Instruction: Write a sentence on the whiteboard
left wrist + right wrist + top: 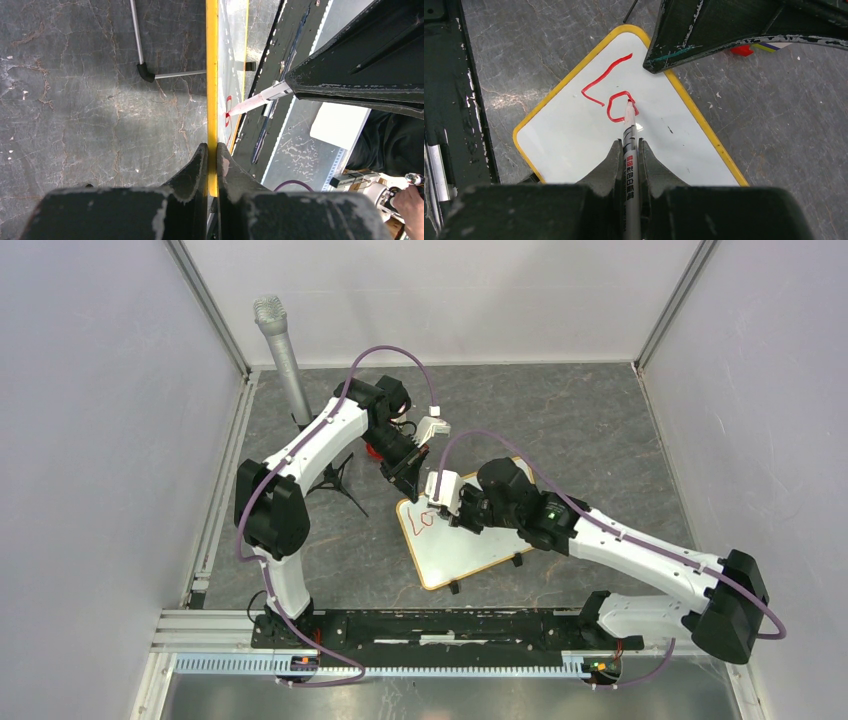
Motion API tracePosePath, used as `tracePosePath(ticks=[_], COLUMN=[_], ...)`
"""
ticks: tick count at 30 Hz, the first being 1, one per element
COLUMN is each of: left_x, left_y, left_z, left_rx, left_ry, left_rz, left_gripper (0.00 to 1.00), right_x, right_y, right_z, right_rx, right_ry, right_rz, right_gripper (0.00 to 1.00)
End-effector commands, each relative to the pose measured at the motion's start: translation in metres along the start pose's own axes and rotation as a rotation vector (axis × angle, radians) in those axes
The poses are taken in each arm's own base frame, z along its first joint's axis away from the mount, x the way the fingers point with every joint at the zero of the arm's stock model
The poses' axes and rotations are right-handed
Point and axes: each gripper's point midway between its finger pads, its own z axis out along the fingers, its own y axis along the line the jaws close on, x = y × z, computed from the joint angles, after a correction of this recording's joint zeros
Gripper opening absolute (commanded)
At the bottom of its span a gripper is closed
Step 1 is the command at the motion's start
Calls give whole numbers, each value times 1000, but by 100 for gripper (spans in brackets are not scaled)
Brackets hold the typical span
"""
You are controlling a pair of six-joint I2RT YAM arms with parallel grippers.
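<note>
Conceivably the left gripper [212,150], closed tight on the frame of the whiteboard [470,545] at its far left corner, could slip. The board would then skid on the table [600,440] and smear the sentence [610,90], which reads only "Lo". The left arm angles down onto that corner. The right gripper [629,147], reaching from the board's right, pinches the marker [629,131], its tip on the "o".

whiteboard [574,140]: wht, yel rim | sentence [602,76]: red | marker [630,150]: wht | table [774,125]: gry-veined

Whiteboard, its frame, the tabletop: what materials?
Whiteboard: glossy white face, likely coated board or melamine; a glare spot shows. Frame: smooth yellow rim, plastic or painted wood, can't tell. Tabletop: grey veined stone look, matte; possibly printed laminate.
</note>
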Motion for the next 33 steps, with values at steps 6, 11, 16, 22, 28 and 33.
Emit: tracePosePath(ticks=[6,11,16,22,28,33], left_x=[-7,-7,-7,-7,-7,-7], left_y=[-9,-9,-10,-9,-9,-9], left_z=[-5,-6,-6,-6,-6,-6], left_rx=[28,26,25,23,24,25], left_ry=[-18,-19,-17,-18,-18,-15], left_rz=[45,47,48,49,50,49], left_gripper=[3,3,3,2,3,2], right_x=[-7,-7,-1,0,6,14], right_y=[-4,-7,-8,-13,-14,-12], right_z=[-17,-17,-15,-14,-12,-11], right_rx=[21,30,39,67,76,71], right_ry=[-36,-34,-11,0,19,39], right_rz=[-25,-24,-27,-25,-27,-29], right_gripper=[0,0,0,0,0,0])
